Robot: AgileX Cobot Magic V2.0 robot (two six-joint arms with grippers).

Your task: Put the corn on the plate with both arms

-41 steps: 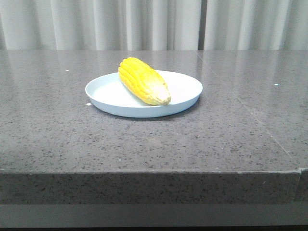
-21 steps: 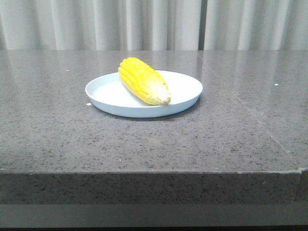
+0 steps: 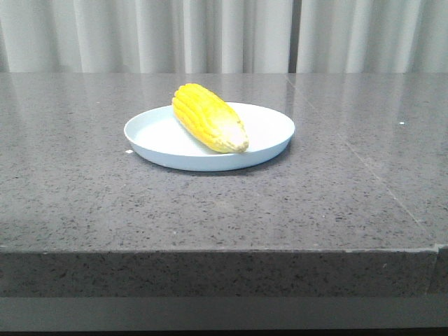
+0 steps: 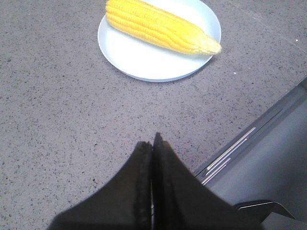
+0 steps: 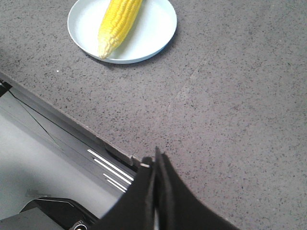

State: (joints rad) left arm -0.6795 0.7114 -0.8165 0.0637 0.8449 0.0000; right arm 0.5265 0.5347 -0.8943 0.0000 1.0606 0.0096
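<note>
1. The corn [image 3: 209,117] is lying in the plate [image 3: 274,136], so the placing part looks done to me. It sits diagonally, fat end toward the back edge of the desk and pale tip toward the front edge, right at the plate's front rim.
2. The plate itself is around the middle of the grey desk [image 3: 210,210], a bit left of centre and well in from every edge.
3. Left gripper [image 4: 152,143]: jaws pressed flat together, nothing between them. It hangs over bare desk near the front edge, well apart from the plate.
4. Right gripper [image 5: 156,165]: same deal, fingers clenched on nothing, out by the front edge with the plate well apart from it.
5. Neither arm shows in the front view, so I'd guess they're pulled back.
6. Next move, my read: basically none. At most park both arms, and don't bump the plate since the tip sits so close to the rim.
</note>
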